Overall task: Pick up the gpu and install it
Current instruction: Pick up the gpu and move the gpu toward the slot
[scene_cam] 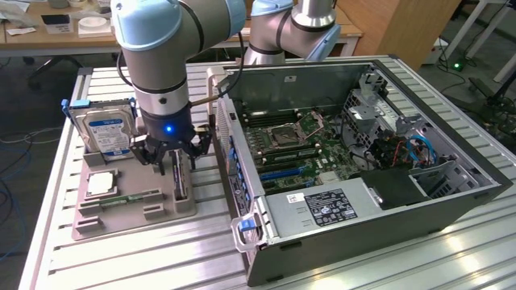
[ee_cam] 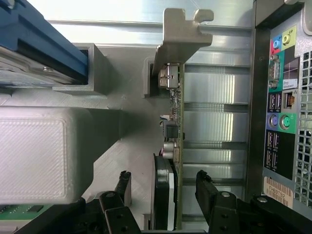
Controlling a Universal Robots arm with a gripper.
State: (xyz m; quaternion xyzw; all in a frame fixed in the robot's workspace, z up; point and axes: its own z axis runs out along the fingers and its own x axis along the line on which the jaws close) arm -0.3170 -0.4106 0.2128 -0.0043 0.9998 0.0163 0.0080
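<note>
In the exterior view, a ribbed aluminium table (scene_cam: 121,254) carries an open computer case (scene_cam: 387,232) lying on its side, with its motherboard (scene_cam: 290,145) exposed. Just beside the case, toward the exterior view's left, sits a grey parts holder (scene_cam: 121,220). A hard drive (scene_cam: 105,130) stands upright at its far end, and a green memory stick (scene_cam: 129,198) lies nearer the front. The gpu (scene_cam: 180,181) stands on edge in the holder's slot closest to the case. The arm (scene_cam: 161,54) comes straight down over it, and the gripper (scene_cam: 173,160) straddles the card with its fingers spread, gripping nothing. Behind the table are wooden desks (scene_cam: 48,39), and cables (scene_cam: 12,181) lie on the floor. The arm's upper part is cut off, and the gripper hides part of the card.

In the wrist view, the gpu (ee_cam: 178,122) is seen edge-on, with its metal bracket (ee_cam: 180,34) at the far end. The gripper (ee_cam: 165,187) is open, one dark finger (ee_cam: 124,183) on each side of the card with a gap on both sides. The holder (ee_cam: 122,112) lies on one side, and the table slats (ee_cam: 214,122) and the case's rear ports (ee_cam: 280,122) on the other. The hard drive (ee_cam: 39,44) is cut off at the edge. The card's near end runs out of sight under the gripper.
</note>
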